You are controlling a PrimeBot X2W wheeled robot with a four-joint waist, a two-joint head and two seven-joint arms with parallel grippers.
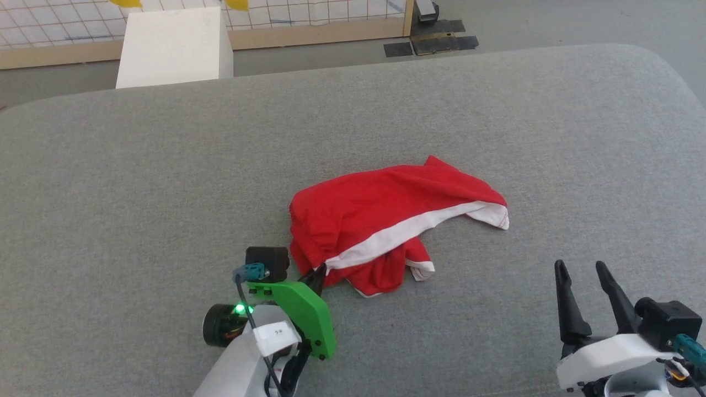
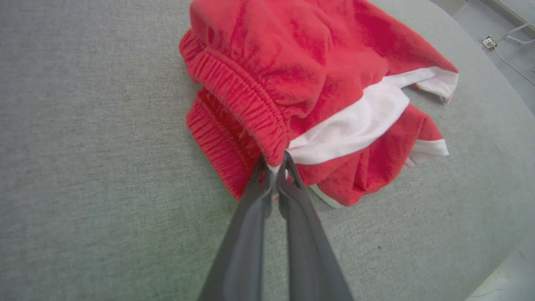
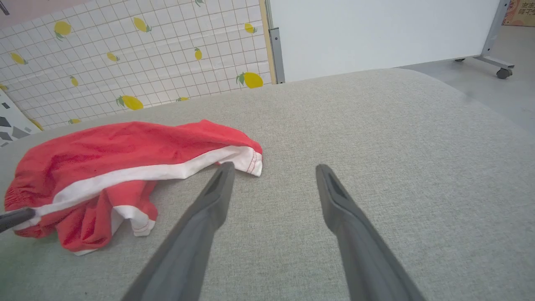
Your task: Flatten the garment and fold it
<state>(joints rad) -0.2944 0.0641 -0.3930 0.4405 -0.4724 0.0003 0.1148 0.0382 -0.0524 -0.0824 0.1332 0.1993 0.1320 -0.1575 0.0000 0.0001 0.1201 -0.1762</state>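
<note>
Garment [image 1: 386,220]: red shorts, crumpled in a heap, neither flat nor folded.
Place: on the grey worktop [image 1: 165,193], about midway between its left and right edges, and nearer the near edge than the far one.
Waistband [image 2: 238,96]: gathered and bunched at the heap's left end, with one layer lying over another.
Stripe [image 1: 408,231]: white; it runs from the waistband's near corner across to the heap's right end.
Hem [image 1: 493,215]: white trim at the right end. A second trimmed leg end [image 1: 422,269] sticks out on the near side, below the stripe.
Left tool [image 2: 273,161]: fingers closed together, pinching the waistband's corner just where the stripe starts, at the heap's near-left end.
Right tool [image 1: 580,267]: fingers spread wide with nothing between them, over the worktop's near-right part and apart from the garment, which lies to its left.
Beyond the far edge: a white box [image 1: 174,47] and a tiled panel [image 3: 125,54] printed with lemons.
</note>
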